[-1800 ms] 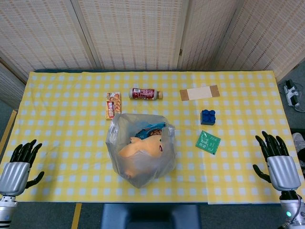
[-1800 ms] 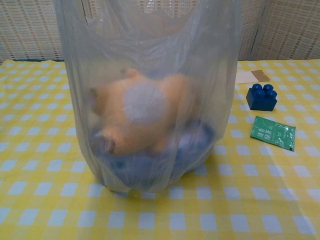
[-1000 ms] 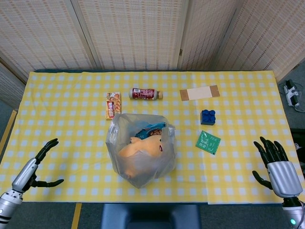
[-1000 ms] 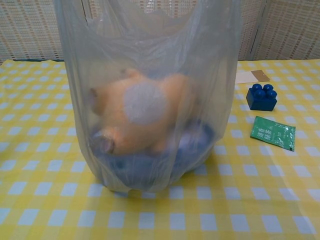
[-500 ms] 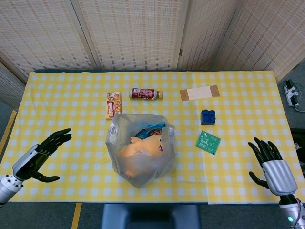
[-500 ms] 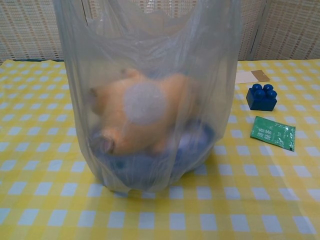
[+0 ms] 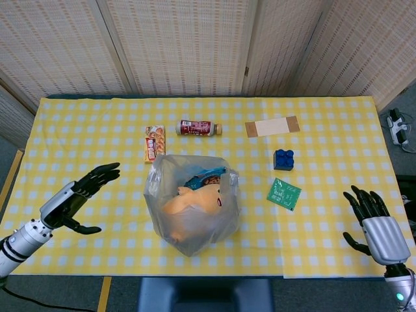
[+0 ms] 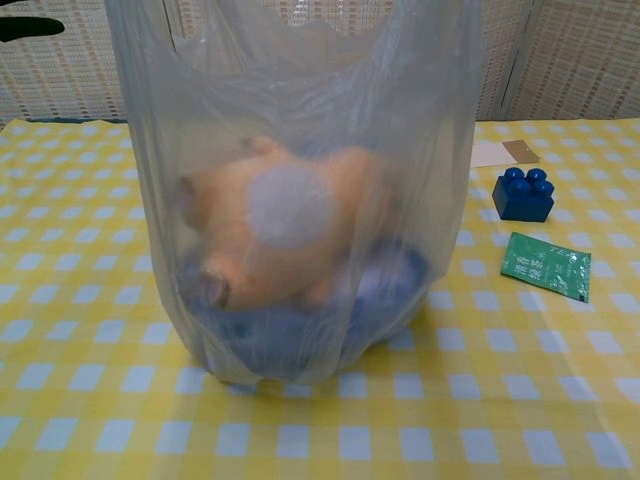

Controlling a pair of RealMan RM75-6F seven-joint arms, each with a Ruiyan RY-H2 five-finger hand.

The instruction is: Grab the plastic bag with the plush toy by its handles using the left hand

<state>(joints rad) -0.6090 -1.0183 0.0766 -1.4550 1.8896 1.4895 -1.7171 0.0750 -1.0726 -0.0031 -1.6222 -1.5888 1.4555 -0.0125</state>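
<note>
Now my left hand (image 7: 73, 200) is empty, its fingers (image 7: 104, 174) spread and pointing at 2 o'clock. The bag (image 7: 192, 203) stands mid-tabletop (image 7: 325, 130), at 3 o'clock from it, handles on top. My right hand (image 7: 377, 227), also spread and empty, is farther.

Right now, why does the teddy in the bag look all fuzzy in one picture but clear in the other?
In the chest view the plush toy sits very close behind the cloudy plastic bag, so it looks soft and hazy, while the blue block behind is sharper. In the head view the camera looks down into the bag's open top, so the toy shows more clearly, with faint shine on the plastic.
</note>
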